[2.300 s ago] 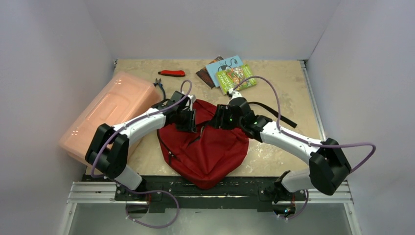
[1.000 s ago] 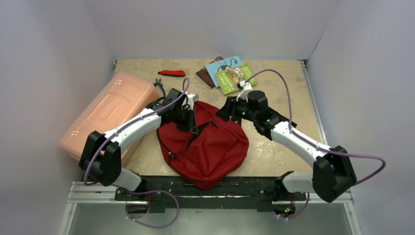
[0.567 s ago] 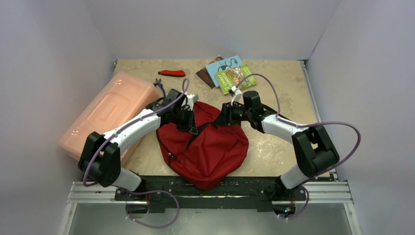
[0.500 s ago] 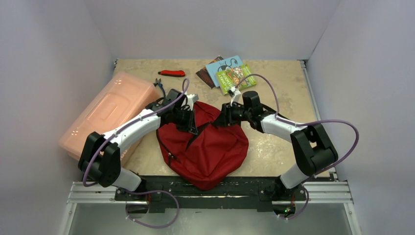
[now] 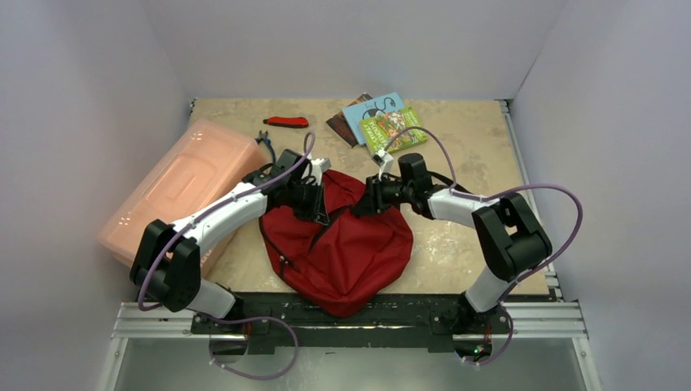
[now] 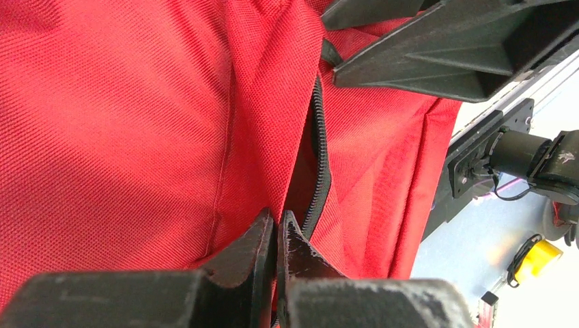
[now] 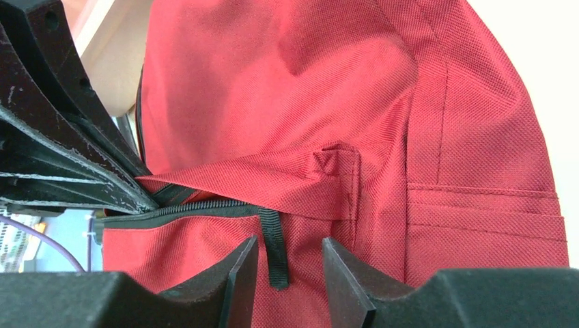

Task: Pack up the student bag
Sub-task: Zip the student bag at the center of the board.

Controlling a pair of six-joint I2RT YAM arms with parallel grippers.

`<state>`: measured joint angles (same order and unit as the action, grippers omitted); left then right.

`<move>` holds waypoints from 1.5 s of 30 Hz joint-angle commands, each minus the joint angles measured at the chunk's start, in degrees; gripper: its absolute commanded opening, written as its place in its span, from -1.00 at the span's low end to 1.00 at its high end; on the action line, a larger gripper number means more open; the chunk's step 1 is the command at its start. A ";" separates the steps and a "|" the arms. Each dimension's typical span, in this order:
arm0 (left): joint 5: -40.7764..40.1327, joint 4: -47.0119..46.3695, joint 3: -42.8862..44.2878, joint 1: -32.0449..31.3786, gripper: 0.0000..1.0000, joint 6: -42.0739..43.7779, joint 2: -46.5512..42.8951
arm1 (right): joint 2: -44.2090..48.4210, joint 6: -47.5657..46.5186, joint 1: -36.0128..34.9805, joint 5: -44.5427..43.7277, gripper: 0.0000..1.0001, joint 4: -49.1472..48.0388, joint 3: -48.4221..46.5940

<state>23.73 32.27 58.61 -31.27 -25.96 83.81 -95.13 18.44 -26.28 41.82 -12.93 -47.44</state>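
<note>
1. Right claw (image 7: 287,263) has its jaws apart and grips nothing. It straddles the black pull strap (image 7: 273,249), which hangs lengthwise between the two fingers.
2. Left claw (image 6: 276,229) is clenched on red cloth of the backpack (image 5: 342,244), just beside the zipper (image 6: 319,171). The zipper runs from there toward the right claw.
3. With the right arm nearer the strap, closing on it looks like the next move.
4. The backpack lies mid-table between both arms.
5. Count: one backpack, two claws, three books (image 5: 379,118) at the back middle, one pink box (image 5: 179,191) left, one red-handled tool (image 5: 287,122) far left.
</note>
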 commanded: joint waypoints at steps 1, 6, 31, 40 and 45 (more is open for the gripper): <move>3.10 -0.90 -0.18 -0.22 -1.00 -0.67 -2.75 | -0.67 -3.07 -2.55 1.12 -0.23 -0.94 -2.61; 2.99 -1.00 -0.59 -0.24 -1.00 -0.68 -2.95 | 2.13 -2.80 -4.40 -1.78 -0.54 -0.98 -2.27; 3.62 1.20 8.43 -0.28 0.09 -0.87 -1.01 | 7.30 2.88 -7.04 -10.95 -0.76 13.69 -5.96; 3.54 -0.09 7.54 -0.29 0.16 -1.80 -0.71 | 9.83 2.45 -8.67 -14.67 -0.18 15.85 -6.47; 3.35 -0.78 6.62 -0.24 0.16 -2.32 -1.77 | 9.64 2.56 -8.89 -16.21 -0.32 16.06 -6.80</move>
<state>26.41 33.52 65.30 -31.31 -27.46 83.15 -87.15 20.95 -34.61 27.18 3.09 -51.88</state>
